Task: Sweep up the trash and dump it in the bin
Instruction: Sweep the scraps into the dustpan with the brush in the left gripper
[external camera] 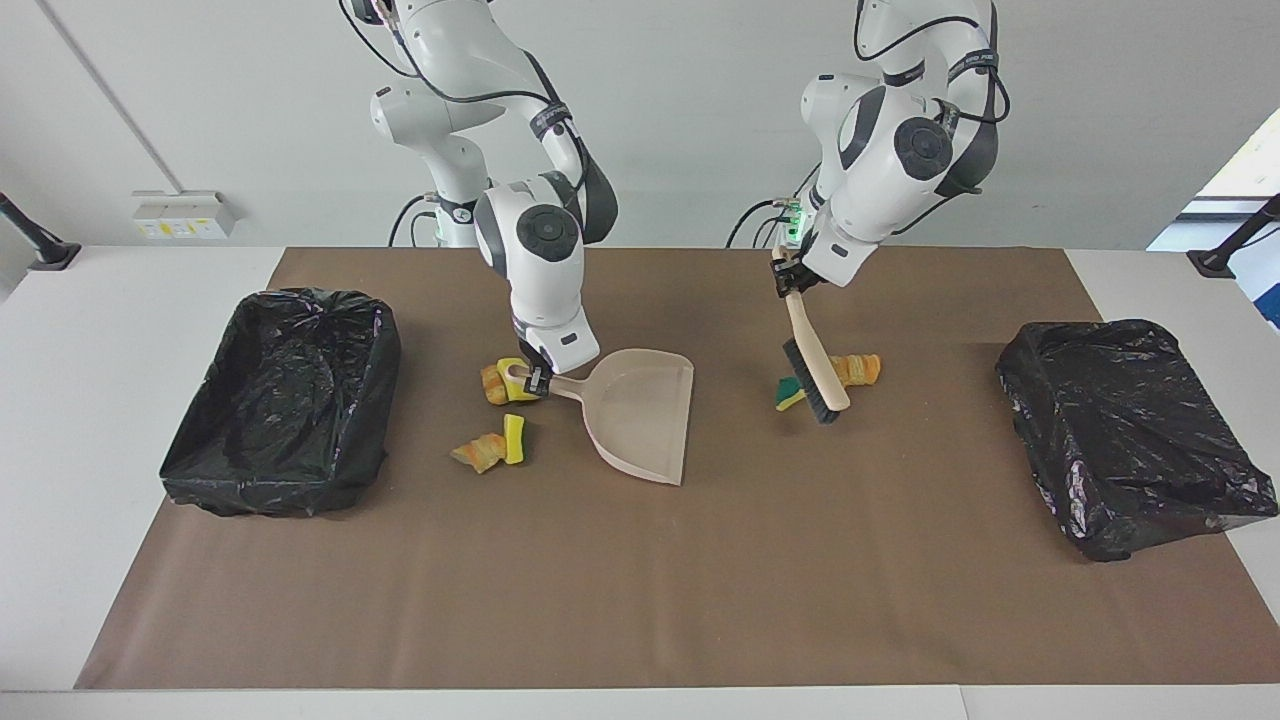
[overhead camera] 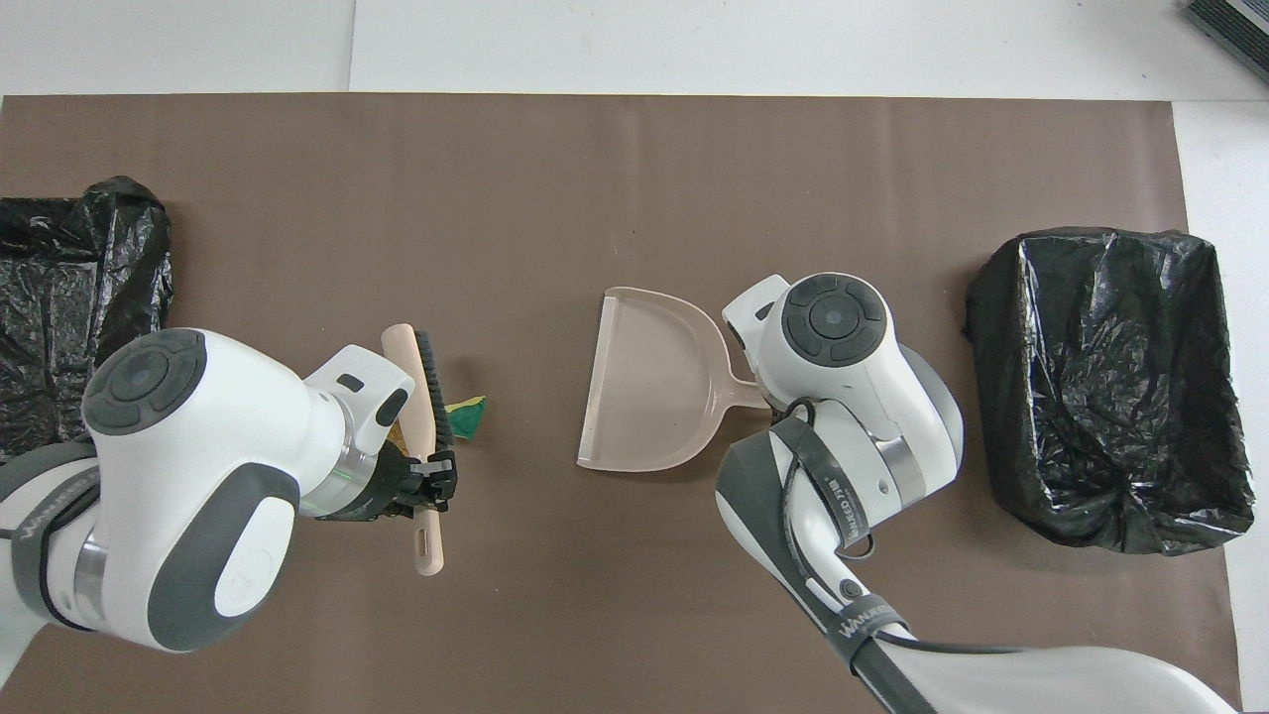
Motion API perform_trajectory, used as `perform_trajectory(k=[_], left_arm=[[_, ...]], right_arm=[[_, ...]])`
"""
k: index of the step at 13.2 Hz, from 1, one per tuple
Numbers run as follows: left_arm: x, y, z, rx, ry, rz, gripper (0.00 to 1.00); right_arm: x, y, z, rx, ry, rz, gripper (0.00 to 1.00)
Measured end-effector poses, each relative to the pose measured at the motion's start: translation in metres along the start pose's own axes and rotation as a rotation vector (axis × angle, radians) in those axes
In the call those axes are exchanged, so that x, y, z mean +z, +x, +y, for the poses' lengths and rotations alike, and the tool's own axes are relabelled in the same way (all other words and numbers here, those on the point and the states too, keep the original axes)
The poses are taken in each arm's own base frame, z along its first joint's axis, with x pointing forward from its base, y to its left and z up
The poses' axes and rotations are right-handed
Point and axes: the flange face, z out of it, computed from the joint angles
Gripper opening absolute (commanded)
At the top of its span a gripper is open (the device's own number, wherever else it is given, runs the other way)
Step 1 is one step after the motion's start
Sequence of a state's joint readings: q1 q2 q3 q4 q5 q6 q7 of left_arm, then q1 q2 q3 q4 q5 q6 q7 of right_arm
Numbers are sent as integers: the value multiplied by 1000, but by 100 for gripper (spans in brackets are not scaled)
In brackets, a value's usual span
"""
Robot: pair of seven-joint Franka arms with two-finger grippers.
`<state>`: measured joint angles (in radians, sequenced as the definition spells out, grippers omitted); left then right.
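Observation:
My right gripper (external camera: pixel 535 380) is shut on the handle of the beige dustpan (external camera: pixel 640 415), whose open mouth faces the left arm's end of the table. My left gripper (external camera: pixel 790 285) is shut on the handle of a wooden brush (external camera: pixel 815 365), bristles a little above the brown mat. Of the trash, a yellow-green chunk (external camera: pixel 790 393) touches the bristles and an orange-brown lump (external camera: pixel 858 370) lies just beside the brush. More trash sits by the dustpan's handle (external camera: pixel 495 382), with an orange lump (external camera: pixel 478 453) and a yellow wedge (external camera: pixel 514 438) farther from the robots. In the overhead view the brush (overhead camera: pixel 426 397) and dustpan (overhead camera: pixel 649 397) show; the right gripper is hidden under its wrist.
A black-bagged bin (external camera: pixel 280 400) stands at the right arm's end of the table, and another (external camera: pixel 1130 430) at the left arm's end. The brown mat (external camera: pixel 640 590) covers the middle of the white table.

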<state>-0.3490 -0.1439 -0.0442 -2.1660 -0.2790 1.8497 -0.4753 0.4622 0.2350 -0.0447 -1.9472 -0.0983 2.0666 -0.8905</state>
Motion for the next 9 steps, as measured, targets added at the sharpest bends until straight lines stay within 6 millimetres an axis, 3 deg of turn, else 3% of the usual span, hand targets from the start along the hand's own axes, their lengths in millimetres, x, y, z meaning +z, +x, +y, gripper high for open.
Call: perform_trajectory(k=[4,7,9], left_arm=[[-12,0,-1,8,21,-59,0],[-28,0,-39,-9,120,-83,0],[-25,-9,-64,-13,219,-60,0]], right_arm=[[-1,0,0,1,-1,1,0],[-1,0,0,10,-1,1,0],[-2,3,-2,2,-3,1,0]])
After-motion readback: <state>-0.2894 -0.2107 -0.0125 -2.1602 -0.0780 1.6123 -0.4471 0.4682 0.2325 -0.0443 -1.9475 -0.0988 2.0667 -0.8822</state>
